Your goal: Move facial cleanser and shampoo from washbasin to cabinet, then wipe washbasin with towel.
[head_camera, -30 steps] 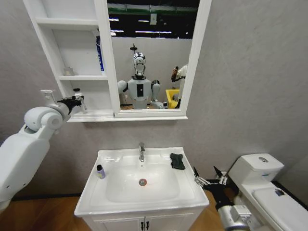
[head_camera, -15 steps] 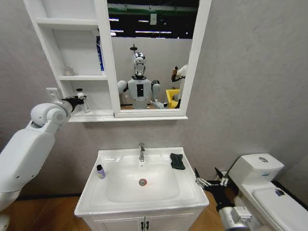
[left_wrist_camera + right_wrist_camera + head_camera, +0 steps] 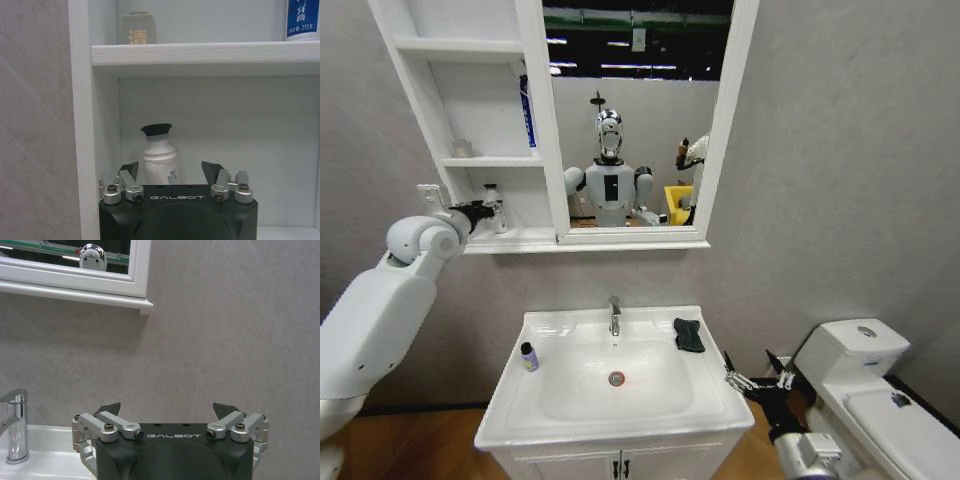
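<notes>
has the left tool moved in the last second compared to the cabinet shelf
Yes. In the head view the left tool has drawn slightly back from the white bottle standing in the cabinet bottom compartment, fingers open.

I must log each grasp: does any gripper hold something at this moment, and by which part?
Nothing is held. The left gripper is open at the cabinet's lowest shelf, its fingers apart from the white bottle standing there. The right gripper is open beside the washbasin.

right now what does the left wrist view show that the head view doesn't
Only the left wrist view: the label on the white bottle in the cabinet's bottom compartment, seen between the left gripper's open jaws. Only the head view: the washbasin, towel, a small bottle and the right gripper beside the basin. Both: the cabinet and the white bottle.
</notes>
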Tool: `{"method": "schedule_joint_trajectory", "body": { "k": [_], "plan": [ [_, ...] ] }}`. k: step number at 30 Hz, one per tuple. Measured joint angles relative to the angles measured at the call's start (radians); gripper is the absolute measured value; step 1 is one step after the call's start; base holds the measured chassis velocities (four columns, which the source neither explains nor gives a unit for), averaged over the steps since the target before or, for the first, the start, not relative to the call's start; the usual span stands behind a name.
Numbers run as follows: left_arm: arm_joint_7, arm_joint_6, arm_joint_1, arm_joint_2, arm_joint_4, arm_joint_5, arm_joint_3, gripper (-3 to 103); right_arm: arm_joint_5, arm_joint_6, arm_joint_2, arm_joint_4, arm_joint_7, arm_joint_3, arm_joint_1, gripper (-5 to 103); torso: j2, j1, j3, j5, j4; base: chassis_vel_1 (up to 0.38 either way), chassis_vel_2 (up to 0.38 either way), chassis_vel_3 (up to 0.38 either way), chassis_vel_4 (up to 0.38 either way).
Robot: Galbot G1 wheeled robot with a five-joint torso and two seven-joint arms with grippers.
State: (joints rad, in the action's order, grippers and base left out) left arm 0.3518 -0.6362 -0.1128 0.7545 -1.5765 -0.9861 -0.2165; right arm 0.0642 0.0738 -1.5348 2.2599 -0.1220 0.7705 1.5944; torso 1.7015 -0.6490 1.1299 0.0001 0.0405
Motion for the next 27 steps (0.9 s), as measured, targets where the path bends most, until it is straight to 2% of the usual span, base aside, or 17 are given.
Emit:
{"method": "schedule_joint_trajectory", "body": {
  "k": [2, 3, 6, 8, 9, 11, 12, 14, 15, 17, 19, 20, 22, 23, 24, 26, 27],
  "plan": [
    [0.0, 0.0, -0.008, -0.002, -0.007, -0.003, -0.009, 74, -0.001, 0.0, 0.0, -0.001, 0.0, -0.001, -0.001, 100, 0.0, 0.0, 0.0, -0.0001, 0.0, 0.0, 0.0, 0.0, 0.0],
    [0.002, 0.0, -0.023, -0.008, -0.023, -0.009, -0.023, 85, -0.004, 0.0, 0.0, -0.002, 0.0, -0.003, -0.002, 100, 0.0, 0.0, 0.0, -0.0001, 0.0, 0.0, 0.0, 0.0, 0.0],
    [0.008, -0.001, -0.054, -0.021, -0.062, -0.023, -0.056, 90, -0.006, 0.001, 0.0, -0.004, 0.0, -0.006, -0.006, 100, 0.0, 0.0, 0.0, -0.0001, 0.0001, 0.0, 0.0, 0.0, 0.0],
    [0.022, -0.009, -0.112, -0.047, -0.145, -0.055, -0.116, 98, -0.008, 0.003, 0.0, -0.005, 0.0, -0.01, -0.011, 100, 0.0, 0.0, 0.0, -0.0002, -0.0001, 0.0, 0.0, 0.0, 0.0],
    [0.022, -0.009, -0.112, -0.047, -0.145, -0.055, -0.116, 98, -0.008, 0.003, 0.0, -0.005, 0.0, -0.01, -0.011, 100, 0.0, 0.0, 0.0, -0.0002, -0.0001, 0.0, 0.0, 0.0, 0.0],
    [0.033, -0.015, -0.182, -0.074, -0.243, -0.085, -0.184, 100, -0.01, 0.005, 0.0, -0.006, 0.001, -0.013, -0.013, 100, 0.0, 0.0, 0.0, 0.0001, -0.0003, 0.0, 0.0, 0.0, 0.0],
    [0.033, -0.015, -0.182, -0.074, -0.243, -0.085, -0.184, 100, -0.01, 0.005, 0.0, -0.006, 0.001, -0.013, -0.013, 100, 0.0, 0.0, 0.0, 0.0001, -0.0003, 0.0, 0.0, 0.0, 0.0],
    [0.067, -0.028, -0.295, -0.102, -0.375, -0.143, -0.267, 100, -0.015, 0.006, -0.002, -0.009, 0.001, -0.02, -0.014, 100, 0.0, 0.0, 0.0, -0.0001, -0.0003, 0.0, 0.0, 0.0, 0.0],
    [0.067, -0.028, -0.295, -0.102, -0.375, -0.143, -0.267, 100, -0.015, 0.006, -0.002, -0.009, 0.001, -0.02, -0.014, 100, 0.0, 0.0, 0.0, -0.0001, -0.0003, 0.0, 0.0, 0.0, 0.0],
    [0.12, -0.031, -0.399, -0.117, -0.472, -0.174, -0.33, 100, -0.018, 0.006, -0.003, -0.009, 0.002, -0.028, -0.012, 100, 0.0, 0.0, 0.0, -0.0001, -0.0003, 0.0, 0.0, 0.0, 0.0],
    [0.154, -0.019, -0.478, -0.115, -0.54, -0.159, -0.367, 100, -0.018, 0.006, -0.001, -0.007, 0.002, -0.031, -0.012, 100, 0.0, 0.0, 0.0, 0.0003, 0.0, 0.0, 0.0, 0.0, 0.0],
    [0.154, -0.019, -0.478, -0.115, -0.54, -0.159, -0.367, 100, -0.018, 0.006, -0.001, -0.007, 0.002, -0.031, -0.012, 100, 0.0, 0.0, 0.0, 0.0003, 0.0, 0.0, 0.0, 0.0, 0.0],
    [0.16, -0.005, -0.589, -0.084, -0.603, -0.081, -0.395, 100, -0.018, 0.006, -0.001, -0.006, 0.004, -0.03, -0.012, 100, 0.0, 0.0, 0.0, 0.0004, 0.0, 0.0, 0.0, 0.0, 0.0],
    [0.15, 0.004, -0.672, -0.049, -0.633, -0.016, -0.411, 100, -0.018, 0.005, -0.001, -0.005, 0.004, -0.029, -0.009, 100, 0.0, 0.0, 0.0, 0.0003, 0.0, 0.0, 0.0, 0.0, 0.0],
    [0.15, 0.004, -0.672, -0.049, -0.633, -0.016, -0.411, 100, -0.018, 0.005, -0.001, -0.005, 0.004, -0.029, -0.009, 100, 0.0, 0.0, 0.0, 0.0003, 0.0, 0.0, 0.0, 0.0, 0.0],
    [0.082, 0.059, -0.875, 0.069, -0.667, 0.185, -0.429, 100, -0.017, -0.01, -0.002, -0.004, 0.004, -0.026, 0.013, 100, 0.0, 0.0, 0.0, -0.0004, 0.0, 0.0, 0.0, 0.0, 0.0],
    [0.082, 0.059, -0.875, 0.069, -0.667, 0.185, -0.429, 100, -0.017, -0.01, -0.002, -0.004, 0.004, -0.026, 0.013, 100, 0.0, 0.0, 0.0, -0.0004, 0.0, 0.0, 0.0, 0.0, 0.0]
  ]
}}
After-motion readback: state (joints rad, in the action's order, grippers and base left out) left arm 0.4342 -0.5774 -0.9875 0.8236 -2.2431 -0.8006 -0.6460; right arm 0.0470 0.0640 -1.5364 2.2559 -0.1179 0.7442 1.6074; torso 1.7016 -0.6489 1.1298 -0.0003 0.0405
